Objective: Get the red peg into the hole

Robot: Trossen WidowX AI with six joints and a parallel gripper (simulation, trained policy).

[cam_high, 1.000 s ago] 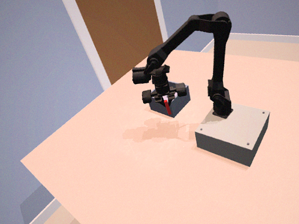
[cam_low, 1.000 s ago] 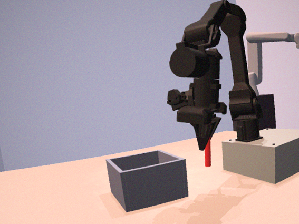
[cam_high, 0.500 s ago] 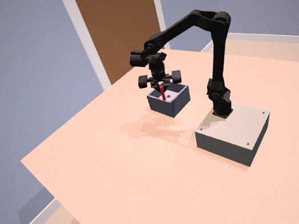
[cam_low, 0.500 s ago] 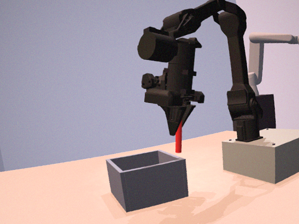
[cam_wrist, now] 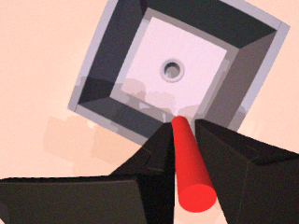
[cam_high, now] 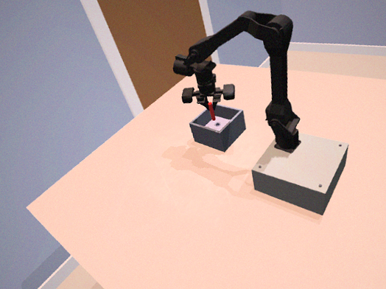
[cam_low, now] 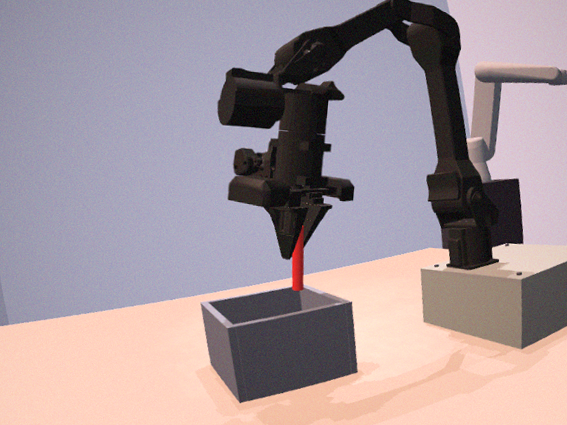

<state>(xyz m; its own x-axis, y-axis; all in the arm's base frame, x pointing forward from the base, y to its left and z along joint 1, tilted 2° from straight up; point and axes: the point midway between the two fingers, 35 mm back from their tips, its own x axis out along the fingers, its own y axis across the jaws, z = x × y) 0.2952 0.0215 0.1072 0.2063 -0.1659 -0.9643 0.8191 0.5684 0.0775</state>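
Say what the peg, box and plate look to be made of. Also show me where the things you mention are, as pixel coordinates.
Peg [cam_high: 212,111] [cam_low: 297,265] [cam_wrist: 192,163]: probably plastic or painted wood; even red, soft shading.
Box [cam_high: 206,135] [cam_low: 293,356] [cam_wrist: 252,77]: perhaps painted board or plastic; flat dark grey, no grain.
Plate [cam_high: 210,126] [cam_wrist: 145,56]: maybe matte plastic; smooth, pale, no metallic glint.

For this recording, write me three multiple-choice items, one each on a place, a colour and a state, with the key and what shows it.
1. Where is the hole?
A) In the arm's forearm
B) In the plate at the box's bottom
C) In the box's rim

2. What colour is the peg?
A) Green
B) Yellow
C) Red

3. How is the gripper?
A) Shut on the peg
B) Wide open, holding nothing
C) Shut on the box wall

Key:
1 B: the wrist view shows the hole in the pale plate.
2 C: the peg is red in every view.
3 A: the gripper's fingers clasp it.
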